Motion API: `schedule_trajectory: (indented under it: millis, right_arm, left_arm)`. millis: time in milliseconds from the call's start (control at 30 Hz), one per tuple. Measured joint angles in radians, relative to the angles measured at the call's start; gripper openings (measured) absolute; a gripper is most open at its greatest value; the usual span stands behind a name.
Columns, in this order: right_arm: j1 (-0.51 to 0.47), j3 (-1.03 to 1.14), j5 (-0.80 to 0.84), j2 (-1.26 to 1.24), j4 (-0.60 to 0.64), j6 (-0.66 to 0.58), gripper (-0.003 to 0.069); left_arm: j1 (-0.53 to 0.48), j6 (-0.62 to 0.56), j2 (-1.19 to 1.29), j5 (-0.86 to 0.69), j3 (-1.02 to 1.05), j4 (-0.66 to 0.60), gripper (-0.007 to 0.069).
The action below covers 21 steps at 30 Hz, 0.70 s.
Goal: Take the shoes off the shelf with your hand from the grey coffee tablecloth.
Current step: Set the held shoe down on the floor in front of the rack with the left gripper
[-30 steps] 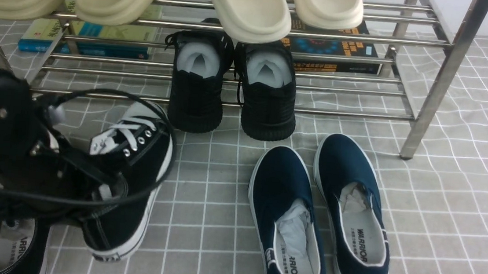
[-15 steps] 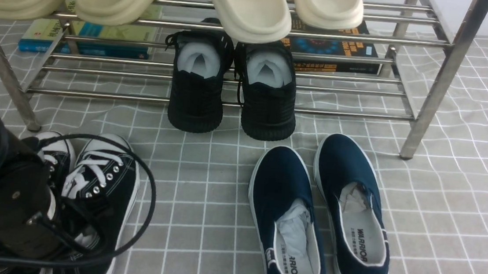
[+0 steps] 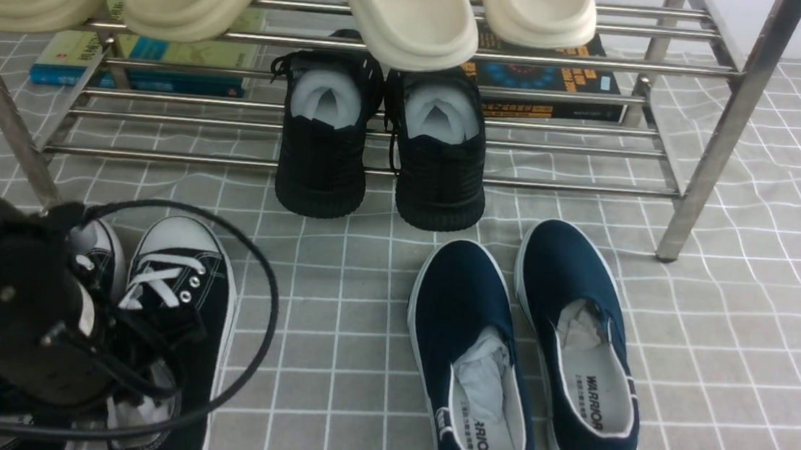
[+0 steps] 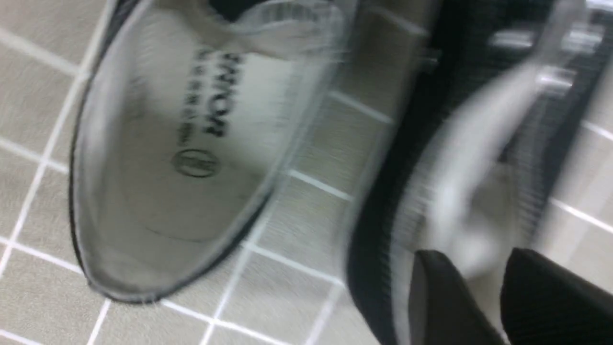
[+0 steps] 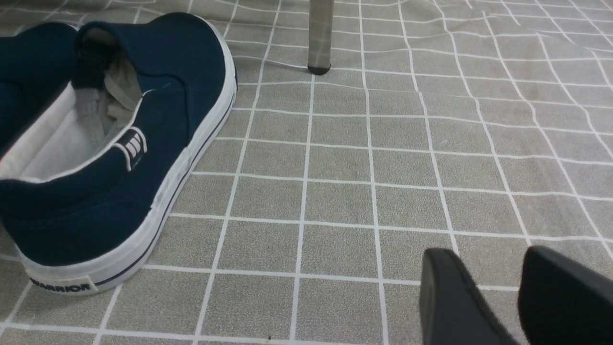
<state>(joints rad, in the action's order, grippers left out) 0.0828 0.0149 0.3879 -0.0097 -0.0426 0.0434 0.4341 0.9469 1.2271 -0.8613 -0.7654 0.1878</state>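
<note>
The two black canvas shoes stand side by side on the grey grid tablecloth (image 3: 722, 355) at the front left, in front of the shelf (image 3: 713, 136). The right shoe (image 3: 181, 285) shows its white toe cap and laces. The left shoe (image 3: 99, 251) is mostly hidden behind my arm. My left gripper (image 3: 138, 365) hangs over the right shoe's opening. In the blurred left wrist view its fingers (image 4: 479, 258) stand apart above that shoe's pale inside (image 4: 459, 191), beside the other shoe (image 4: 191, 143). My right gripper (image 5: 483, 256) is open and empty above bare cloth.
All-black knit sneakers (image 3: 384, 158) sit on the shelf's lower tier, cream slippers (image 3: 404, 15) on the upper tier, books (image 3: 168, 63) behind. Navy slip-ons (image 3: 527, 352) lie on the cloth at centre right, near my right gripper (image 5: 110, 143). A shelf leg (image 5: 320, 38) stands beyond.
One second ago my left gripper held the right canvas shoe tilted above the cloth. It set it down beside the other shoe, and the gripper has since opened slightly.
</note>
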Motion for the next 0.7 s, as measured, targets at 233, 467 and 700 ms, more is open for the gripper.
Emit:
schedule_trajectory:
  millis: [233, 467, 700]
  right_arm:
    - [0.0, 0.0, 0.0, 0.0, 0.0, 0.0, 0.0239]
    - [0.0, 0.0, 0.0, 0.0, 0.0, 0.0, 0.0239]
    - [0.0, 0.0, 0.0, 0.0, 0.0, 0.0, 0.0239]
  left_arm:
    - [0.001, -0.231, -0.19, -0.224, -0.134, -0.019, 0.0161]
    - [0.001, -0.46, -0.455, -0.337, -0.108, -0.123, 0.0001]
    - [0.001, -0.587, -0.765, 0.013, 0.149, -0.29, 0.0001]
